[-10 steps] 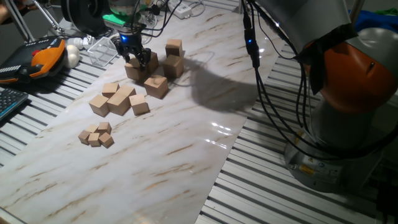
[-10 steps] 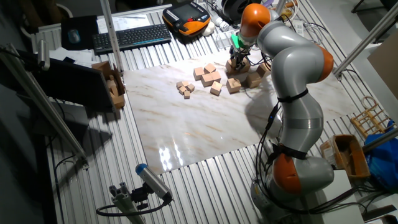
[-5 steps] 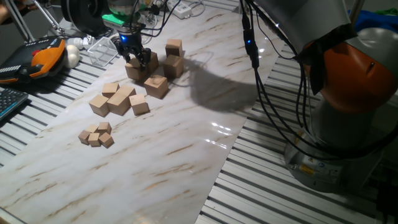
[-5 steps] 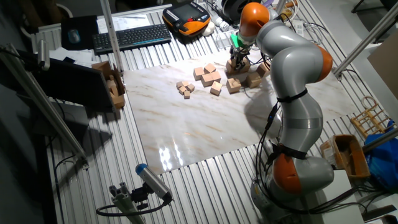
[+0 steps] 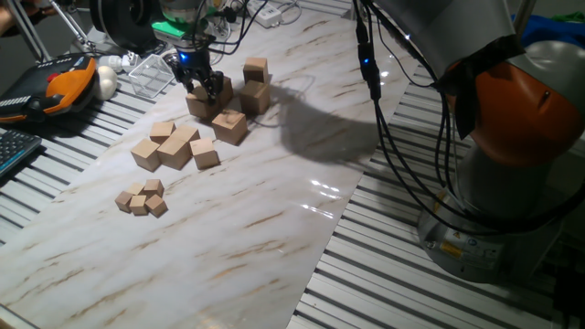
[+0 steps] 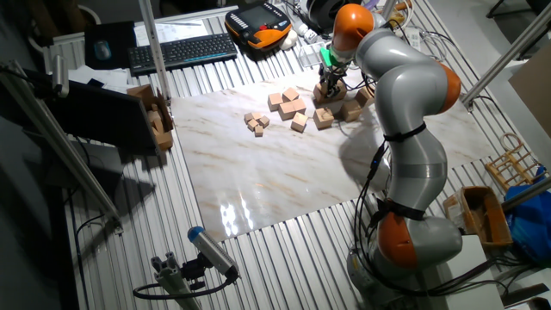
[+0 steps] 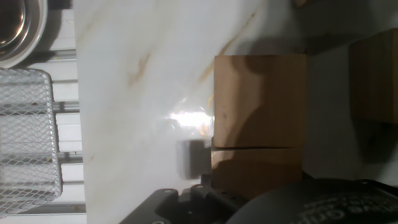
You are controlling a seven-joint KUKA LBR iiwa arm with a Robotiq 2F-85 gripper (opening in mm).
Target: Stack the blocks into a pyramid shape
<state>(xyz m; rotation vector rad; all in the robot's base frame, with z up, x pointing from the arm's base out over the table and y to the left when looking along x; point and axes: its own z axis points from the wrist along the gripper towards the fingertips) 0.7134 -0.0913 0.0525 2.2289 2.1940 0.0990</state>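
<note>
Several large tan blocks lie at the far end of the marble board (image 5: pixel 274 219): one (image 5: pixel 255 69) at the back, one (image 5: pixel 255 95) in front of it, one (image 5: pixel 229 125) nearer, and a close pair under the hand. My gripper (image 5: pixel 203 90) (image 6: pixel 330 89) is low over that pair and shut on one block (image 7: pixel 255 171), which rests on the board. That block sits flush against its neighbour (image 7: pixel 260 99). One dark finger (image 7: pixel 193 155) shows at the block's left side; the other finger is hidden. Another block (image 7: pixel 373 84) lies to the right.
Medium wooden cubes (image 5: pixel 174 148) and tiny cubes (image 5: pixel 142 198) lie nearer on the board. A wire basket (image 5: pixel 151 73) (image 7: pixel 28 124) and an orange pendant (image 5: pixel 64 82) stand left of the blocks. A keyboard (image 6: pixel 181 52) lies beyond. The arm's base (image 5: pixel 512 183) is at right.
My gripper has shifted very slightly to the right at the block pair, and the held block with it; everything else stays in place.
</note>
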